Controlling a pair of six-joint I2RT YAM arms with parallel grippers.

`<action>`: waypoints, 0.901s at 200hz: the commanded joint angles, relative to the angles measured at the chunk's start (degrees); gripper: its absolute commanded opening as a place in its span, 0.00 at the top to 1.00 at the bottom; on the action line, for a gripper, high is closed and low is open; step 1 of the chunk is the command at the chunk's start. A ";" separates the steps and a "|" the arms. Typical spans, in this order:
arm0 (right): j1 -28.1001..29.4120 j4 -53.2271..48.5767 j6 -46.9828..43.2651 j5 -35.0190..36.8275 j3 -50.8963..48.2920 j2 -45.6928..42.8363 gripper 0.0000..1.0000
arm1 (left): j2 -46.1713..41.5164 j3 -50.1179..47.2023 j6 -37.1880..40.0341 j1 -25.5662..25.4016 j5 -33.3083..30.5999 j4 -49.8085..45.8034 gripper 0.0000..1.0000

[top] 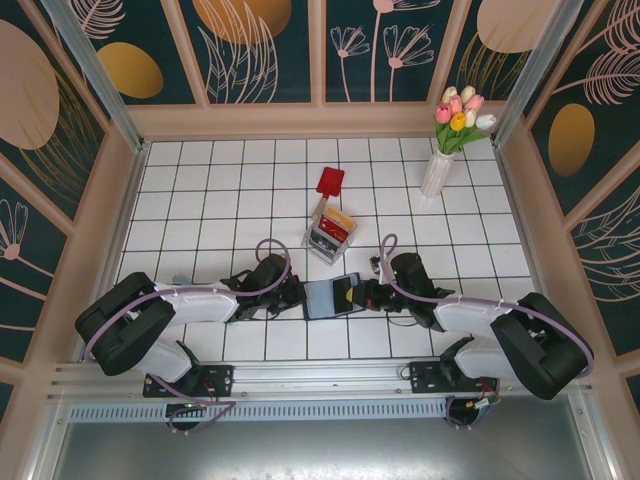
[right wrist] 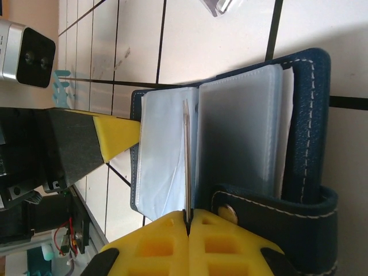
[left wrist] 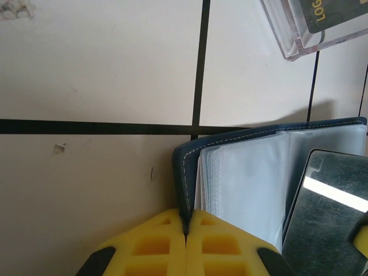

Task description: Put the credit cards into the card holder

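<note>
**Asker:** Where does the card holder lie, and how would it handle?

**Describer:** On the white tiled tabletop (top: pixel 200 200), the navy card holder (top: pixel 318 298) lies open between the two arms, toward 6 o'clock in the top view. It looks light and floppy, with a soft stitched cover and thin clear sleeves that likely bend and cling. The left jaws are clenched on the cover's edge at the holder's 9 o'clock side, pinning it down. That stitched hem seems the soundest place to hold it.

**Asker:** And the card?

**Describer:** A dark glossy credit card (left wrist: pixel 328 213) is pinched by one edge in the right jaws, at the holder's 3 o'clock side. The right wrist view shows it edge-on, standing among the sleeves. Whether it sits inside a pocket cannot be told. It is probably stiff, thin and slippery, so it could skate past a sleeve mouth or twist in the grip.

**Asker:** What lies around?

**Describer:** A white vase of tulips (top: pixel 437 172) stands at 1 o'clock, well apart. A clear plastic box (top: pixel 322 245) holding spare cards (top: pixel 340 220), red and yellow, sits near the holder at 12 o'clock. Beyond it, also at 12, lies a red paddle (top: pixel 330 181). None of these seems to block the arms. The holder's own snap tab (right wrist: pixel 276 210), curled beside the right jaws, looks the likeliest snag.
</note>
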 commanded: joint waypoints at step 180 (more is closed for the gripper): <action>2.13 12.00 7.87 -5.81 1.65 6.82 1.00 | 1.62 0.07 0.87 -0.34 -2.51 -1.96 0.96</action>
